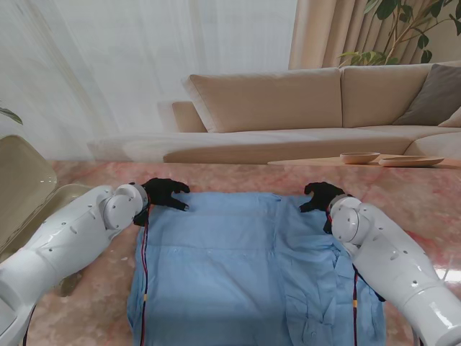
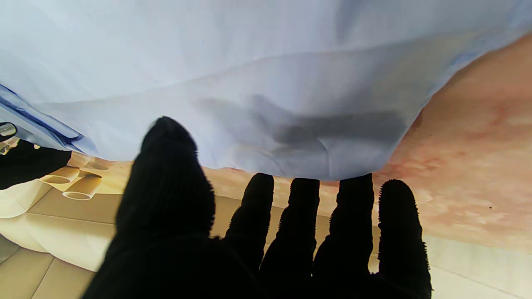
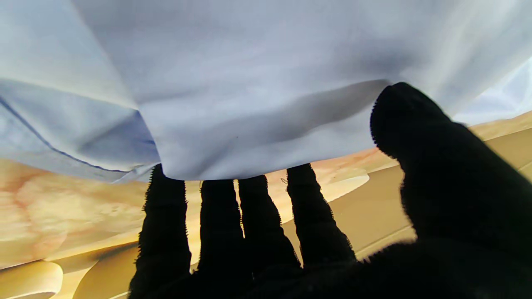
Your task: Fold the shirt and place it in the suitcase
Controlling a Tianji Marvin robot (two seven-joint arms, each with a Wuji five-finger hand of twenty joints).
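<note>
A light blue shirt [image 1: 245, 267] lies spread flat on the pink marble table [image 1: 86, 176], reaching from mid-table to the near edge of the stand view. My left hand [image 1: 164, 193], in a black glove, is closing on the shirt's far left corner. In the left wrist view, its fingertips [image 2: 305, 187] are tucked at the hem of the shirt [image 2: 249, 83] and the thumb lies against the fabric. My right hand [image 1: 322, 196] is closing on the far right corner the same way. Its fingertips [image 3: 220, 191] are behind the shirt [image 3: 249, 62] edge. An open suitcase shows at the left.
The beige suitcase lies open at the table's left side. Beyond the table's far edge are a tan sofa [image 1: 288, 101] and a low table carrying a bowl [image 1: 359, 156]. A folded sleeve bunches on the shirt's right near part [image 1: 317, 303].
</note>
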